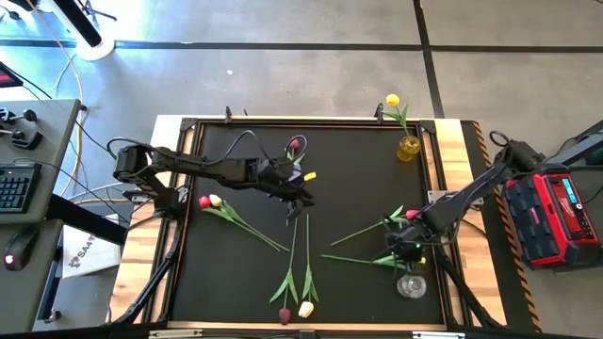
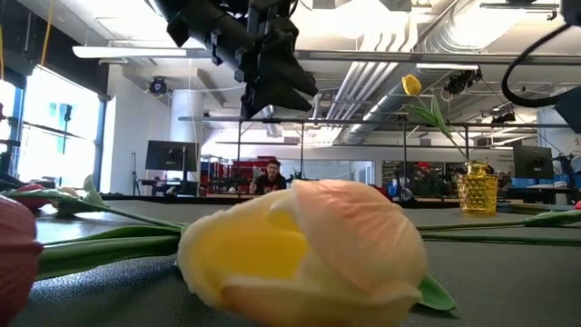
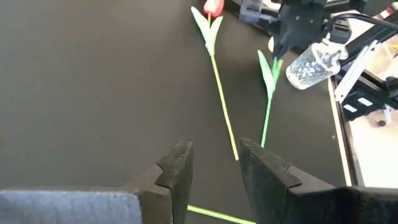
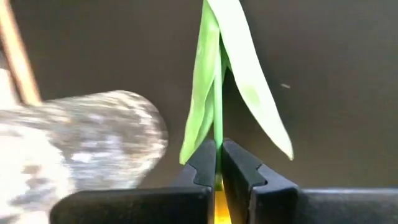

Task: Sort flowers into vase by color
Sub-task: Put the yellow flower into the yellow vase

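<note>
The right pincer (image 4: 217, 163) is down low on the worktop (image 1: 236, 273) beside the clear glass vase (image 1: 412, 284), its fingers pinched tight on a yellow tulip's stem (image 4: 217, 106) just below the bloom, probably so the flower can be lifted upright into a vase. The left pincer (image 3: 214, 165) hovers mid-worktop, fingers apart and holding nothing, above a loose stem.

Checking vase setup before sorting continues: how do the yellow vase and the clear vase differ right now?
The yellow vase stands at the mat's far right corner; the clear vase sits near its front right. The yellow vase holds a yellow tulip; the clear vase looks empty. Both are small glass vases.
</note>
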Action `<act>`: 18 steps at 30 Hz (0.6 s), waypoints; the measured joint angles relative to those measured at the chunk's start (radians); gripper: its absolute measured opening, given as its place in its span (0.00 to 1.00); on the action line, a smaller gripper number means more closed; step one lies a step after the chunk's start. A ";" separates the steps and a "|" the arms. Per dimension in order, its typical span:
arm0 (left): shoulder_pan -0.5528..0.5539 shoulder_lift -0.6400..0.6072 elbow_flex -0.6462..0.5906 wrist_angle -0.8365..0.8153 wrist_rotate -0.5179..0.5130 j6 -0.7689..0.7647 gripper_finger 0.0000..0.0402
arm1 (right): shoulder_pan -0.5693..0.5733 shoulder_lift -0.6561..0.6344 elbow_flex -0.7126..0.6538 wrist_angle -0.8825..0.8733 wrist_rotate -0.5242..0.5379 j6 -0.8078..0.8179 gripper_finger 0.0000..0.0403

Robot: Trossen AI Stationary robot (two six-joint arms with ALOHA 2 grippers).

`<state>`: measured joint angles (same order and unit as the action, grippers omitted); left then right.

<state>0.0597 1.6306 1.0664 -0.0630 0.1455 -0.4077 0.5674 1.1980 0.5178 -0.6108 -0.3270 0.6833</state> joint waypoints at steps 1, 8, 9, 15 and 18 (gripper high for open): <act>0.000 0.000 0.000 0.011 0.000 0.009 0.29 | -0.010 0.000 0.011 0.001 -0.019 0.008 0.01; 0.000 0.000 0.000 0.112 0.002 0.093 0.29 | -0.114 -0.016 0.129 -0.033 -0.007 0.007 0.00; 0.000 0.000 0.000 0.134 0.002 0.104 0.29 | -0.137 -0.016 0.149 -0.046 0.004 -0.006 0.00; -0.001 0.000 0.000 0.287 0.051 0.182 0.29 | -0.299 -0.016 0.257 -0.089 0.036 0.145 0.00; -0.006 0.000 0.010 0.301 0.118 0.251 0.29 | -0.385 -0.016 0.289 -0.088 -0.039 0.314 0.00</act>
<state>0.0538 1.6306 1.0764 0.2382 0.2640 -0.1563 0.1825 1.1820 0.8065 -0.6989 -0.3657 0.9968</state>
